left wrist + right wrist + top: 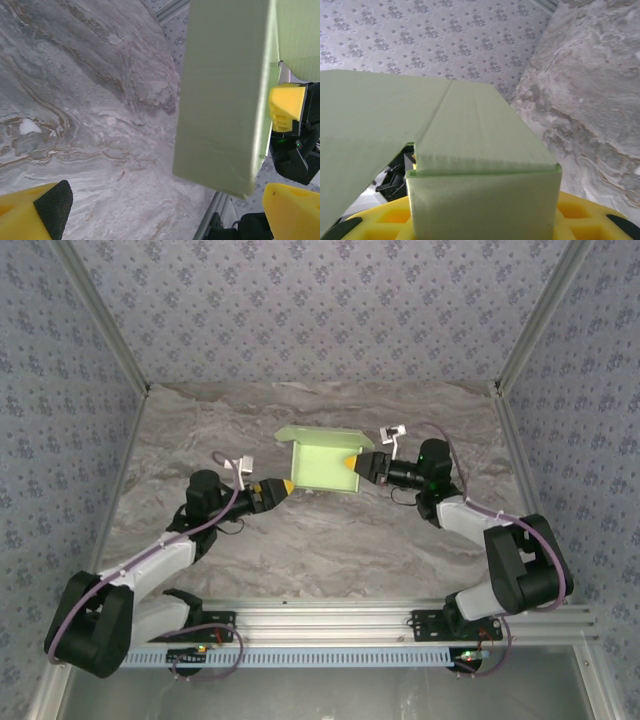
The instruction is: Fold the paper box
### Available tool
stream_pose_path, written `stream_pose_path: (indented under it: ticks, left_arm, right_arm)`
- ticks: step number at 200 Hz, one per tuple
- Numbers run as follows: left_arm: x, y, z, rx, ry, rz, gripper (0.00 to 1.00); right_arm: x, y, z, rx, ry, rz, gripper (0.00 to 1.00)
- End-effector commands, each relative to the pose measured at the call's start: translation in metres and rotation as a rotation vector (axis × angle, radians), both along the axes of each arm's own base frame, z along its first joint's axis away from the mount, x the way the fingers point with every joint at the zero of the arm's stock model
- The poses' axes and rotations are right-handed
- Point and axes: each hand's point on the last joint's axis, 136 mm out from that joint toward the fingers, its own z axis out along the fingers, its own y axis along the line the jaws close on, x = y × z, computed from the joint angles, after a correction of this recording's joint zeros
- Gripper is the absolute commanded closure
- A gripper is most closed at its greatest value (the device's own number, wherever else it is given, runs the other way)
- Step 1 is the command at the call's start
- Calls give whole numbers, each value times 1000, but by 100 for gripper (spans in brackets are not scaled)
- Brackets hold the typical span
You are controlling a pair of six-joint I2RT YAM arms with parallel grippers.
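Top external: pale-green thin card paper box (pixel 318 455) is held in the air upper centre.
Right hand (pixel 352 464): is pinching its right wall.
Left hand (pixel 286 486): is gaping, empty.
Handling: likely light, crushable; grip walls near creases.

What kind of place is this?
Probably a robot test cell: a grey marble-patterned table walled by blue-grey patterned panels, with two black-and-white robot arms bolted to an aluminium rail.
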Motion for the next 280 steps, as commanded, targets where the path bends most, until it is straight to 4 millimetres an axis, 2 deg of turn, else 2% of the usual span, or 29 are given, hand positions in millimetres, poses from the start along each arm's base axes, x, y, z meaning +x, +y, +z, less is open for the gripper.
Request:
stream_pose_path:
  ticks: [1, 47, 84, 120, 134, 156, 169, 210, 220, 235, 249, 259, 271, 280]
  left_arm:
    - [1, -7, 35, -75, -95, -41, 0]
    - [-7, -11, 57, -112, -176, -90, 2]
    - [-8, -9, 60, -110, -206, -89, 8]
    - [-7, -10, 53, -119, -217, -115, 16]
    - [-7, -13, 53, -130, -224, -136, 23]
    - [-7, -15, 56, -139, -244, -156, 43]
    - [-6, -15, 56, -135, -253, -153, 51]
    - [-4, -15, 52, -110, -259, -149, 67]
    - [-2, -15, 49, -99, -257, -143, 74]
    - [2, -14, 41, -65, -232, -122, 79]
    - [4, -13, 40, -51, -229, -109, 79]
    - [5, -12, 39, -44, -221, -96, 75]
    - [7, -11, 38, -31, -208, -90, 61]
    - [9, -10, 38, -23, -187, -75, 41]
  right_arm:
    - [-6, 11, 21, 41, -41, 71, 67]
    - [-12, 19, 20, 39, -31, 108, 67]
    - [-12, 19, 21, 40, -23, 109, 67]
    - [-10, 21, 21, 52, -15, 109, 68]
    - [-10, 22, 22, 60, -11, 111, 68]
    - [-9, 22, 22, 62, -9, 106, 68]
    - [-10, 23, 23, 66, -9, 110, 69]
    - [-10, 25, 19, 64, 5, 108, 69]
    - [-10, 25, 19, 59, 3, 110, 69]
    - [-10, 26, 18, 52, 1, 102, 69]
    - [-11, 30, 16, 39, 5, 111, 69]
    - [-12, 31, 16, 31, 1, 119, 69]
    - [-12, 31, 15, 26, 1, 118, 69]
    - [-11, 30, 14, 25, 0, 113, 69]
